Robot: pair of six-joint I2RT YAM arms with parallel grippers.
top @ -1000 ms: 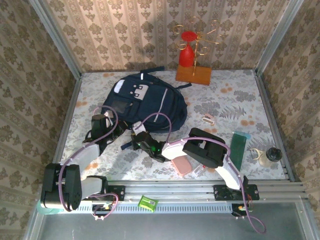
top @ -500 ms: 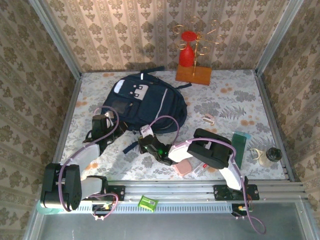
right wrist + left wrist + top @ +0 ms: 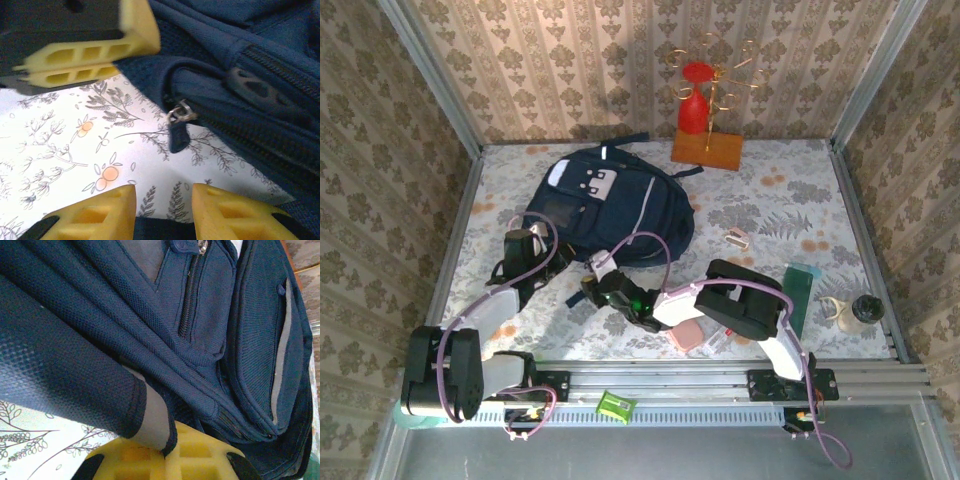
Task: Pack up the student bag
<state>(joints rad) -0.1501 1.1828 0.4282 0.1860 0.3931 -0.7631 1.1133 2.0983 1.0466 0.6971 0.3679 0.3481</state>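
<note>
You have bright, even overhead light; in the right wrist view the tablecloth (image 3: 30, 115) glares white and the close fingertips (image 3: 95, 212) blur.

Both arms were made of white shells joined by black blocks. The left arm (image 3: 490, 310) had a big black block at its base and a slim white link after it. The right arm (image 3: 745, 300) had a heavy black block between two white links. A thin purple cable (image 3: 638, 236) ran outside the shells of each arm in loose loops. On the black wrist of the right arm a small green light (image 3: 638, 297) glowed. The left end effector (image 3: 167, 457) and the right end effector (image 3: 162, 200) had yellow fingers (image 3: 95, 215), moulded with rows of hollow cells and fixed on black holders. The bases sat on a silver metal rail (image 3: 660, 380).
</note>
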